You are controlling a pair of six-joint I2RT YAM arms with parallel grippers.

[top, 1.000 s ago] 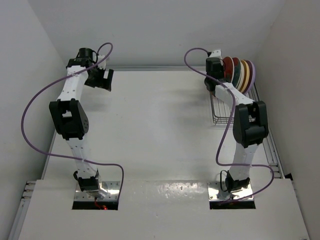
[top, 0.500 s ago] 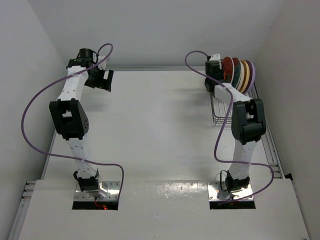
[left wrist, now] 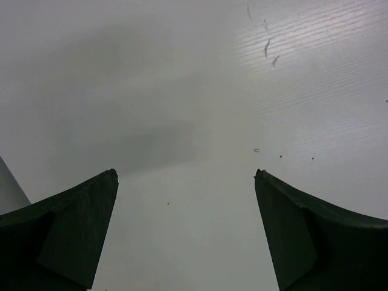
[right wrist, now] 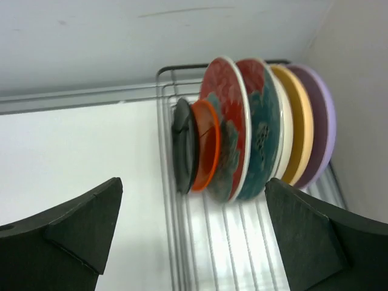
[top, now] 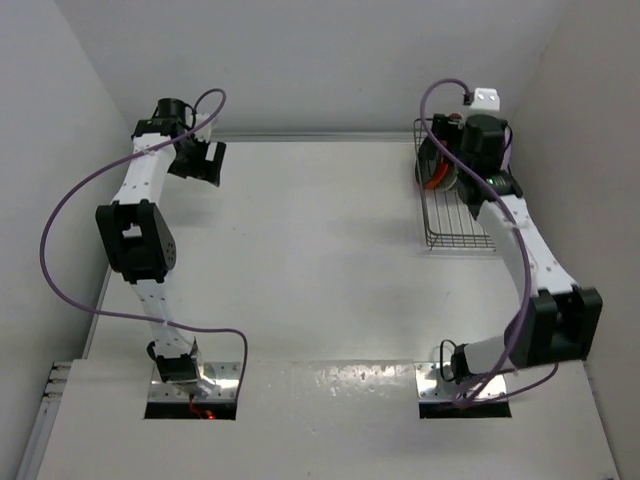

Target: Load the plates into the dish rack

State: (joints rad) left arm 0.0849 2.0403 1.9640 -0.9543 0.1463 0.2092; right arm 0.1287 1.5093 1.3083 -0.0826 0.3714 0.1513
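right tool [right wrist: 193, 188] just let go and pulled back, now spread wide; black plate [right wrist: 183, 145] sits leftmost among the plates [right wrist: 242, 130] in the dish rack [top: 460, 225], upper right of top view; all seven racked, looks done; left tool [left wrist: 185, 176] apart too

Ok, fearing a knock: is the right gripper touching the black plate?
Apart: right wrist view shows the right gripper open, well clear of the black plate.
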